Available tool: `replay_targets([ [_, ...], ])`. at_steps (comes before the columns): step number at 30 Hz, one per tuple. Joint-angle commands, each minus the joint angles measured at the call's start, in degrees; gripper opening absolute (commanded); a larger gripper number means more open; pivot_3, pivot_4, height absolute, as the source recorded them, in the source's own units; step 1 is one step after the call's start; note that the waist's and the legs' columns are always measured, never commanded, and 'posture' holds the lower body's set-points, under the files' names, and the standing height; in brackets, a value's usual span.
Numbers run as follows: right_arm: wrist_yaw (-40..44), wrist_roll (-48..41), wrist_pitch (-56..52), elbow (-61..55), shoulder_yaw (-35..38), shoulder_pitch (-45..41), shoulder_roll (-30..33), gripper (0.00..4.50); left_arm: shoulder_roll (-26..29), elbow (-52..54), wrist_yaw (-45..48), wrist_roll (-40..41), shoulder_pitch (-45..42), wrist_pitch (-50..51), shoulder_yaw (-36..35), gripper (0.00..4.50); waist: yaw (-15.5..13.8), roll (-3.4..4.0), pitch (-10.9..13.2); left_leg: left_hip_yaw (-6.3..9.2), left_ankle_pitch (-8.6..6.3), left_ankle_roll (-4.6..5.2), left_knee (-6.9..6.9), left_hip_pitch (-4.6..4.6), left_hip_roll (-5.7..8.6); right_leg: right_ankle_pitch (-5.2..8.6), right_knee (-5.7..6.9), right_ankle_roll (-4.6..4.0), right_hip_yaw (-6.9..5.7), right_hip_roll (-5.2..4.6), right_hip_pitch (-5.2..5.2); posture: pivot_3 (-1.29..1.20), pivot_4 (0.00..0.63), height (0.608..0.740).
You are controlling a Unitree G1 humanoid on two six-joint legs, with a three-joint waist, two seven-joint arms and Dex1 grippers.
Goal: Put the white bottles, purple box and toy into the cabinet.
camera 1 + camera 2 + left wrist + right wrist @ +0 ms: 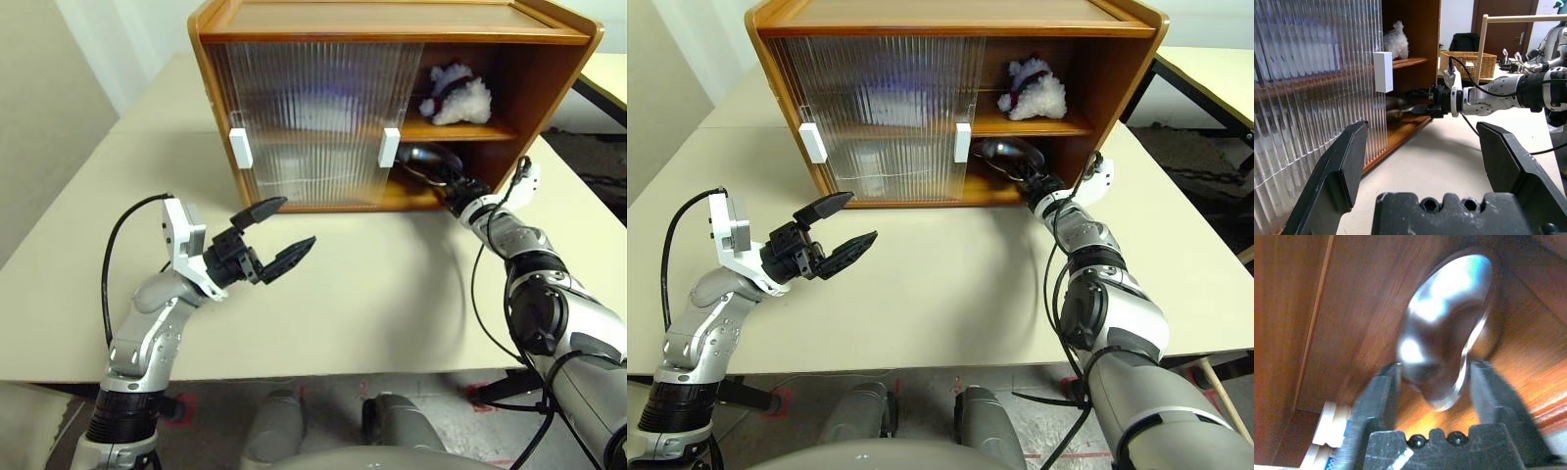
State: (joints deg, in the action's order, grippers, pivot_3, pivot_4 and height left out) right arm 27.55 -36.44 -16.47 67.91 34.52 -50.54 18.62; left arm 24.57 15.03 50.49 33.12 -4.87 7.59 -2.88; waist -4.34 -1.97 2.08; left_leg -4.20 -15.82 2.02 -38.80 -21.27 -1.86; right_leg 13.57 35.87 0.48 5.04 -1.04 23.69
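Right wrist view puts the right gripper (1432, 382) inside the cabinet's (544, 73) lower compartment, its two fingers parted on either side of a tilted silver bowl (1447, 333); whether they still touch its rim cannot be told. The risk, as I judge it, is that the bowl, tipped on edge, rolls or slides out of the open right side when the arm pulls back, or that a finger catches the rim and drags it along.

At upper right of the left eye view, the toy (456, 96) sits on the inner shelf: white and fluffy with a red-and-dark band. Blurred pale shapes lie behind the ribbed sliding doors (313, 117) at centre; which items they are cannot be told.

At lower left, the left gripper (279, 243) hovers over the table (392, 294), wide apart, holding nothing.
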Motion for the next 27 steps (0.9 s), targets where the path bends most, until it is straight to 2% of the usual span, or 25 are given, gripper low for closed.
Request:
replay_targets([
  [1, 0.13, 0.39, -0.14, 0.42, 0.33, 0.36, 0.49, 4.49, 0.07, 0.98, -0.2, -0.87, 0.14, 0.19, 0.81, 4.5, 0.01, 0.0, 0.0, 0.0, 0.0, 0.0, 0.01, 0.0, 0.0, 0.0, 0.0, 0.0, 0.0, 0.0, 0.0, 0.26, 0.0, 0.74],
  [4, 0.97, 1.26, -1.56, -1.04, -0.83, 0.95, 1.16, 4.49, 0.07, 1.1, -0.21, -0.81, 0.12, 0.25, 0.89, 4.5, 0.02, 0.0, 0.0, 0.0, 0.0, 0.0, 0.01, 0.0, 0.0, 0.0, 0.0, 0.0, 0.0, -0.01, 0.0, 0.26, 0.0, 0.74],
  [8, 5.27, 5.2, -6.63, -6.19, -6.42, 4.52, 3.72, 4.49, 0.3, 1.38, -0.18, -0.67, 0.48, 0.3, 0.71, 4.5, -0.1, 0.0, 0.0, 0.0, 0.0, 0.0, 0.01, 0.0, 0.0, 0.01, -0.01, -0.01, -0.01, -0.01, 0.0, 0.27, 0.0, 0.74],
  [13, 13.37, 6.31, -14.84, -22.5, -13.18, 14.9, 7.11, 4.49, 0.49, 1.87, -0.26, -0.5, 1.36, 0.27, 0.44, 4.5, -0.78, 0.01, -0.01, 0.03, -0.01, -0.01, 0.02, -0.02, 0.02, 0.04, -0.03, 0.02, -0.02, -0.04, 0.01, 0.27, 0.006, 0.74],
  [18, 20.51, 5.25, -17.4, -37.89, -15.89, 26.19, 11.48, 4.49, 0.39, 1.92, -0.01, -0.26, 2.12, 0.21, 0.49, 4.5, -1.47, 0.1, 0.04, 0.06, -0.02, -0.01, 0.01, -0.03, 0.01, 0.18, -0.02, 0.22, -0.06, -0.05, 0.02, 0.25, 0.012, 0.74],
  [21, 24.08, 4.28, -19.71, -46.29, -18.2, 31.39, 13.05, 3.93, 0.5, 1.64, 0.37, -0.13, 2.11, 0.29, 0.54, 4.5, -1.37, 0.1, 0.05, 0.05, -0.02, -0.01, -0.01, -0.03, 0.01, 0.22, -0.01, 0.27, -0.04, -0.05, 0.01, 0.24, 0.015, 0.74],
  [24, 25.32, 4.58, -19.19, -51.15, -19.83, 33.48, 12.84, 2.79, 0.59, 1.36, 0.62, -0.05, 1.94, 0.35, 0.51, 4.5, -0.79, 0.09, 0.05, 0.0, -0.02, -0.01, 0.0, -0.05, -0.04, 0.23, 0.02, 0.25, 0.02, 0.03, -0.03, 0.23, 0.015, 0.74],
  [27, 24.29, 4.16, -16.92, -53.27, -20.59, 32.98, 8.78, 1.68, 0.55, 0.85, 0.92, -0.12, 1.56, 0.31, 0.67, 4.5, -0.38, 0.07, 0.06, 0.01, -0.01, -0.01, 0.0, 0.0, -0.05, 0.25, 0.06, 0.22, -0.02, 0.06, -0.06, 0.23, 0.015, 0.74],
])
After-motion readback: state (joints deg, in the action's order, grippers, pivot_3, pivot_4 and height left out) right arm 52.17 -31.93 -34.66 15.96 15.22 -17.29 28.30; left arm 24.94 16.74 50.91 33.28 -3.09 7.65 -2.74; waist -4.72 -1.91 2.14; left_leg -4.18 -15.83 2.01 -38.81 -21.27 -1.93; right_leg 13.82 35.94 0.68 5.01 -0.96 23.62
